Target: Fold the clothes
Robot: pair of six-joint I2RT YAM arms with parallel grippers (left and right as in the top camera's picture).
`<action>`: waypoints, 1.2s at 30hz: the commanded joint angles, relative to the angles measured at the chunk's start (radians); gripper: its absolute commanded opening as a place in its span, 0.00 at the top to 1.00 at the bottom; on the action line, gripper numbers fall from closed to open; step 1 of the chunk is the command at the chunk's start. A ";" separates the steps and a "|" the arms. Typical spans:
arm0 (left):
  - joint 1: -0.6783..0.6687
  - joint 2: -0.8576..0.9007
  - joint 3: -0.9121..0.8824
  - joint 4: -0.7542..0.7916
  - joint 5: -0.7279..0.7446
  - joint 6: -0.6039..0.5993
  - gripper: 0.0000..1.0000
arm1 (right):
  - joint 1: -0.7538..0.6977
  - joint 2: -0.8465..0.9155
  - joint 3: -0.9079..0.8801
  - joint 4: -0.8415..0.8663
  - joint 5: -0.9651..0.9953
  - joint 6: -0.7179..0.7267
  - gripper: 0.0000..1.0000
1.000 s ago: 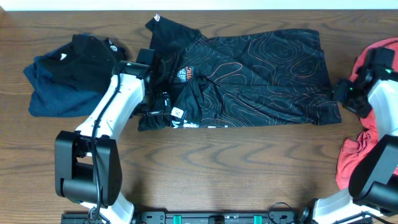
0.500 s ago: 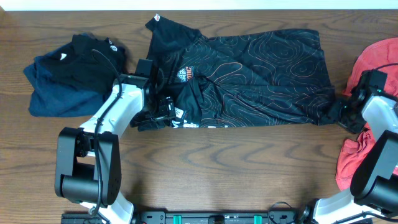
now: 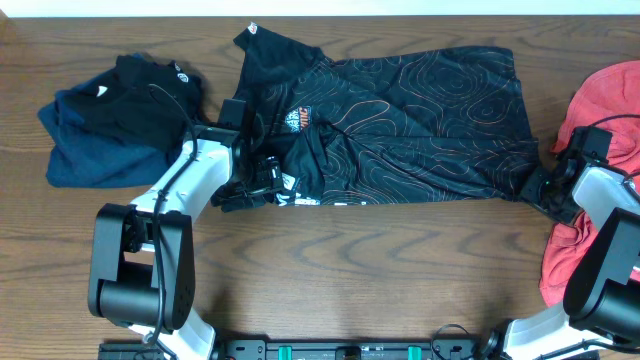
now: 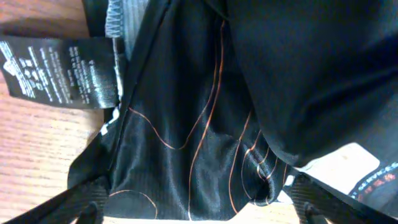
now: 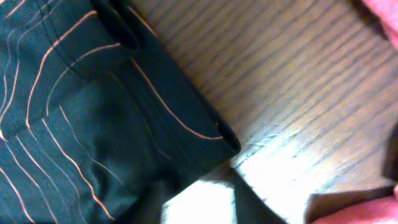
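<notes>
Black jersey [image 3: 420,120] cloth, printed with thin orange contour lines, lies bunched right between the fingers of the left gripper [image 3: 262,180]. The jaws stand wide apart, one on either side of the rumpled folds at the garment's lower left corner. Just beside those fingers, a black care label [image 4: 62,71] with white print hangs off the edge of the cloth over the wooden table [image 3: 380,270]. Farther out, the jersey spreads flat and wide across the middle of the table, showing an orange logo [image 3: 297,120] near the left gripper and white lettering along the near hem. The left arm reaches in a slant from its base at the near edge, its wrist low over the fabric. At the jersey's opposite lower corner sits the right gripper [image 3: 545,190], turned inward toward the hemmed corner, which lies on bare wood directly before it. Its fingers are blurred and mostly out of frame, but they are still slightly apart and closing. Just behind that gripper lies a coral-red garment [image 3: 610,95]. Well apart, on the outer side of the left arm, rests a dark blue pile [image 3: 100,135].
</notes>
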 commanded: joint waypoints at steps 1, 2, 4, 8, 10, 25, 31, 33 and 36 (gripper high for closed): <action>0.004 0.004 -0.029 0.000 -0.044 -0.003 0.26 | -0.003 0.002 -0.013 -0.001 -0.004 0.006 0.99; 0.004 0.004 -0.041 0.001 -0.053 -0.003 0.36 | -0.003 0.002 -0.013 -0.002 -0.004 0.006 0.99; 0.004 0.004 -0.062 0.000 -0.068 -0.004 0.62 | -0.004 0.002 -0.013 -0.009 -0.003 0.006 0.99; 0.004 0.004 -0.089 0.000 -0.069 -0.003 0.81 | -0.004 0.002 -0.013 -0.026 -0.001 0.013 0.99; 0.005 0.004 -0.095 0.000 -0.069 -0.003 0.90 | -0.004 0.002 -0.013 -0.043 0.012 0.026 0.99; 0.103 0.004 -0.102 -0.164 -0.094 -0.037 0.94 | -0.004 -0.008 -0.013 -0.179 0.208 0.135 0.99; 0.120 -0.005 -0.102 -0.288 -0.094 -0.044 0.94 | -0.004 -0.095 -0.013 -0.254 0.271 0.179 0.99; 0.120 -0.024 -0.102 -0.318 -0.094 -0.044 0.94 | -0.004 -0.143 -0.013 -0.269 0.270 0.183 0.99; 0.120 -0.077 -0.102 -0.357 -0.101 -0.045 0.94 | -0.004 -0.219 -0.013 -0.298 0.265 0.183 0.99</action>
